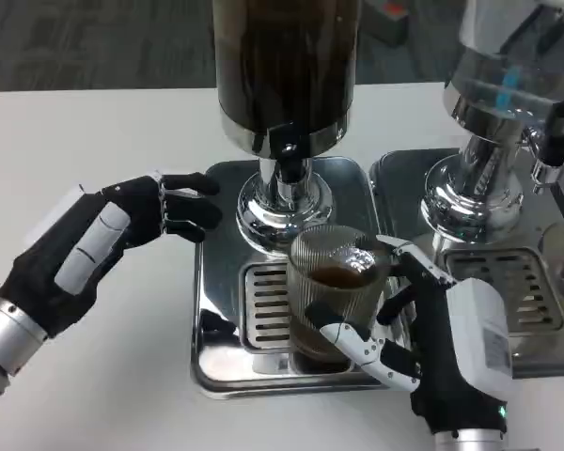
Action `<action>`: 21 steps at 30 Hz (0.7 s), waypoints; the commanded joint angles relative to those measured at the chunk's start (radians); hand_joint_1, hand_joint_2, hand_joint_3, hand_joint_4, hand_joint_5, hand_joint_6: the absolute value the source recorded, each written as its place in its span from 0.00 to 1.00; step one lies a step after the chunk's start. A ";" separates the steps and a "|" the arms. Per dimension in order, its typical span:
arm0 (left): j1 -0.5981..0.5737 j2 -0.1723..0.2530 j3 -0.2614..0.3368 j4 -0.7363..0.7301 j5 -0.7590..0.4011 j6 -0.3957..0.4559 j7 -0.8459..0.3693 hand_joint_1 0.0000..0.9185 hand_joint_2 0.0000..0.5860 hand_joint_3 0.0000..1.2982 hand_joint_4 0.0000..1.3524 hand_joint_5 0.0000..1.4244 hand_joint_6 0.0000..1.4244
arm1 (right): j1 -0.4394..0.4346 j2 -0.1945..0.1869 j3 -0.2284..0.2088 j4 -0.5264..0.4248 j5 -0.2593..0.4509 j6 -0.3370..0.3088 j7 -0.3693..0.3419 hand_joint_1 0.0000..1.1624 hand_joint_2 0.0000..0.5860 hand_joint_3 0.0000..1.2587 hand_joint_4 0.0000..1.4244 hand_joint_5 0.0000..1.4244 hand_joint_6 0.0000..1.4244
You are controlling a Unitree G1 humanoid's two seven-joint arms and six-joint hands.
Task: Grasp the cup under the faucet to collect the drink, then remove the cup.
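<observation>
A ribbed clear cup (pixel 334 291) with a little dark drink in it stands on the grille of the steel drip tray (pixel 221 282), just below the black faucet (pixel 289 150) of the dark drink dispenser (pixel 287 66). My right hand (pixel 432 338) grips the cup from its right side, fingers wrapped around the front and back. Over the table left of the tray, my left hand (pixel 103 240) hovers open, its fingertips at the tray's left edge.
A second dispenser (pixel 503 103) with a clear tank stands on its own drip tray (pixel 517 282) at the right, close behind my right hand. White table (pixel 94 132) stretches left and behind my left hand.
</observation>
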 commanded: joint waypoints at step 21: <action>0.032 -0.005 -0.014 -0.018 0.019 -0.062 0.000 0.00 0.23 0.31 0.34 0.29 0.34 | 0.029 -0.011 -0.024 -0.056 -0.026 -0.033 -0.073 0.29 0.43 0.46 0.50 0.66 0.92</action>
